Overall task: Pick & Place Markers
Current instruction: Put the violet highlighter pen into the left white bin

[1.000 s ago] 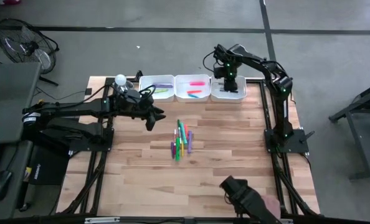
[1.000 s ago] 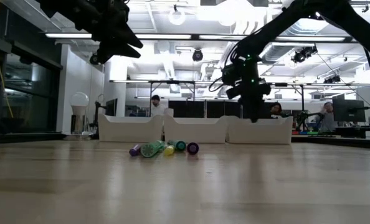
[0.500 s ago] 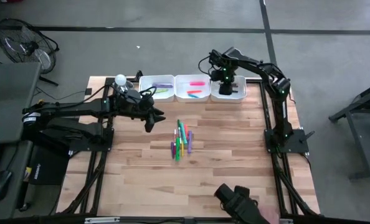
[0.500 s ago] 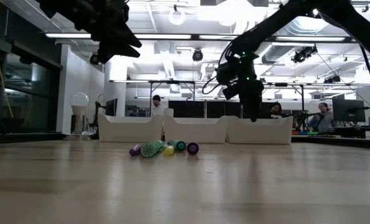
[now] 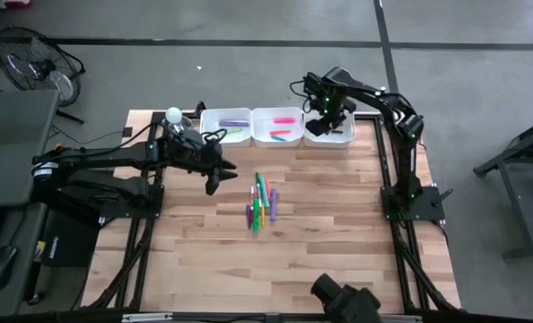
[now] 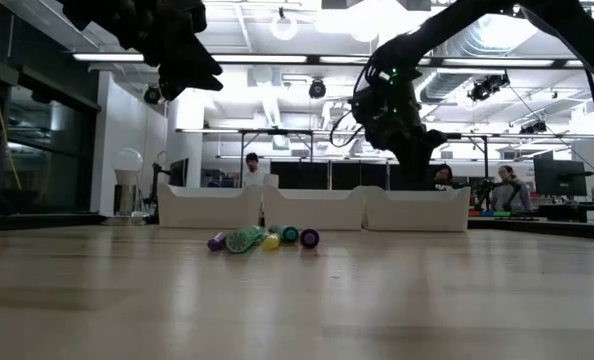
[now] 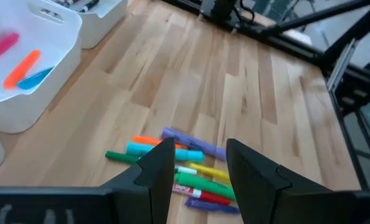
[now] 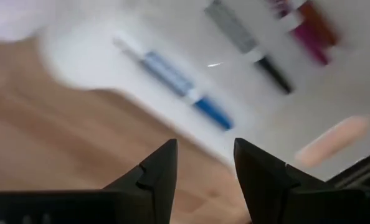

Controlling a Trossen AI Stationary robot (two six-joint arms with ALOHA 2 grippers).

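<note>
Several markers lie in a loose pile on the wooden table's middle, also visible in the low view and the left wrist view. My left gripper hangs open above the table, left of the pile, its fingers around nothing. My right gripper points down, open and with nothing between its fingers, over the right white tray. That tray holds a blue marker, a grey-and-black one and others.
Three white trays stand in a row at the table's far edge. The left tray holds purple and green markers, the middle tray pink and orange ones. A dark jointed device shows at the near edge. Bare wood lies around the pile.
My right gripper has risen out of the right tray and rolled about its downward axis, staying over that tray. My left gripper has kept its place beside the pile. The pile has not moved.
</note>
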